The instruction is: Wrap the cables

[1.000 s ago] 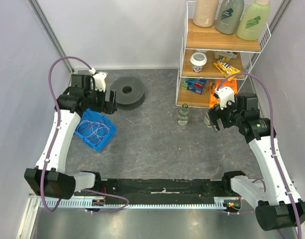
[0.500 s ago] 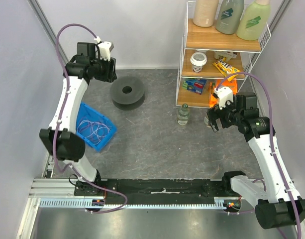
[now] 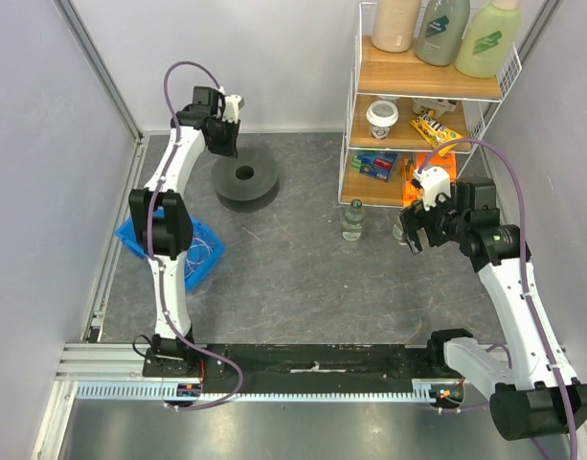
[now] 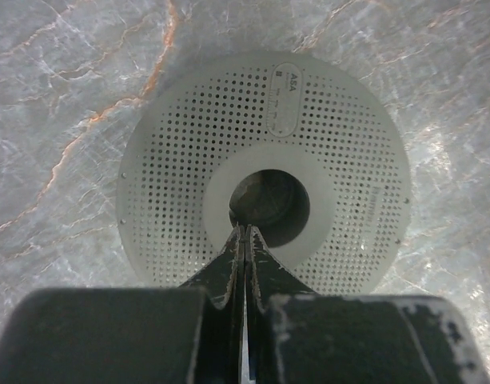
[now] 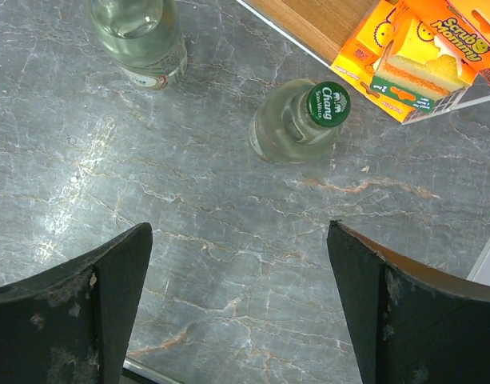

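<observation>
left gripper (image 4: 243,237) is hovering over the dark grey perforated spool (image 4: 181,160), its two fingers pressing flat together with nothing between them. in the wrist view their joined tip is lining up with the near rim of the spool's centre hole; whether it is touching the spool i cannot tell. seen from above, the left arm is stretching far back across the marbled grey table (image 3: 293,278) to the spool near the rear wall.

the cables (image 3: 199,257) are lying in loose pale loops inside the blue bin (image 3: 130,235) at the left side of the table. they are sitting well apart from the spool and from both grippers, and the left arm is crossing over part of the bin.

right gripper (image 5: 238,248) is hanging with its jaws wide apart, gripping nothing, above bare table. just beyond it a clear green-capped bottle (image 5: 302,120) is standing upright, with a second clear bottle (image 5: 141,36) standing further off. an orange scrub sponge pack (image 5: 424,56) is sitting at the foot of the wire shelf rack (image 3: 427,81).
</observation>
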Motion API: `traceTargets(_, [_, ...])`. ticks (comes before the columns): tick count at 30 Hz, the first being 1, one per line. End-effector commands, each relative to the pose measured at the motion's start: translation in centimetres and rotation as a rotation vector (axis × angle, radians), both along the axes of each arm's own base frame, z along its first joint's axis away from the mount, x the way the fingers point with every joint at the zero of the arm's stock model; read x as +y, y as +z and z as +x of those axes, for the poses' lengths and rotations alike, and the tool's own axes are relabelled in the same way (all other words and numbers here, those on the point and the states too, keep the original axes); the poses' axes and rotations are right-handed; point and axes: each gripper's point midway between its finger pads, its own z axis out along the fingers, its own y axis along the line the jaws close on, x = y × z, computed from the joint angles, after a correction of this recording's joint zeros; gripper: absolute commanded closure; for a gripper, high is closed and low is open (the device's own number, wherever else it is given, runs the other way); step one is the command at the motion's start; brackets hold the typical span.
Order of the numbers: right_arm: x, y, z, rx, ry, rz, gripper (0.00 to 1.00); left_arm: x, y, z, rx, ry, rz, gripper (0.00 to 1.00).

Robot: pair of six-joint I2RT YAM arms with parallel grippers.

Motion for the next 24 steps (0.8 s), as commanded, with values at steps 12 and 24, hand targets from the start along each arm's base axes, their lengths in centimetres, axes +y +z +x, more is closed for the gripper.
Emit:
traceTargets(12, [0.0, 1.0, 0.8, -0.010, -0.004, 0.019, 0.02, -2.3, -6.3, 1.1, 0.020, -0.163, 0.234, 0.98])
traceTargets(24, [0.4, 2.6, 1.1, -0.040, 0.009, 0.047, 0.02, -8.0, -8.2, -9.9, 0.128, -0.445, 0.224, 0.98])
